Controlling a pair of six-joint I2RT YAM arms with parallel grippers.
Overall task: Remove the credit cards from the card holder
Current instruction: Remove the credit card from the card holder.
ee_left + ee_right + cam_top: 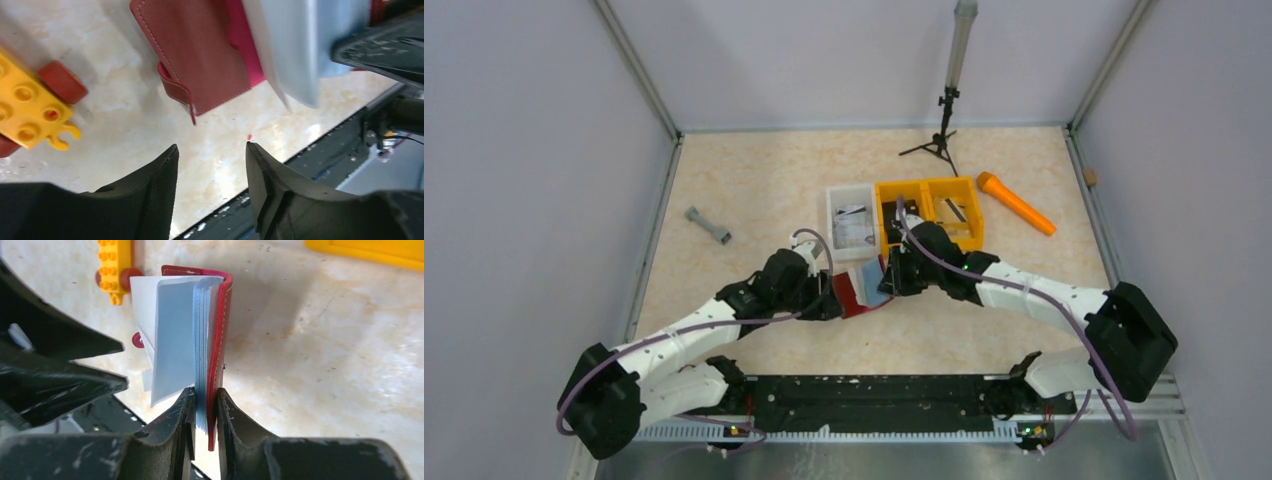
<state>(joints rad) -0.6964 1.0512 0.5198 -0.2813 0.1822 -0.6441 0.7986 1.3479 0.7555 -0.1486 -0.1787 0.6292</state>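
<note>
The maroon card holder [852, 293] lies open between my two grippers. In the right wrist view it stands like an open book [224, 325]. My right gripper [205, 402] is shut on one red cover together with a stack of pale blue-grey leaves [175, 330]. I cannot tell cards from pocket sleeves in that stack. My left gripper [210, 150] is open and empty, just short of the holder's other cover [200, 50] and its strap tab [176, 92]. The pale leaves [295, 45] rise at the upper right there.
A red-and-yellow toy block [25, 105] lies by the holder, also in the right wrist view [116, 267]. A clear bin [852, 220] and a yellow bin [934, 210] stand just behind. An orange stick [1016, 203], a grey piece [708, 226] and a tripod [941, 130] lie farther off.
</note>
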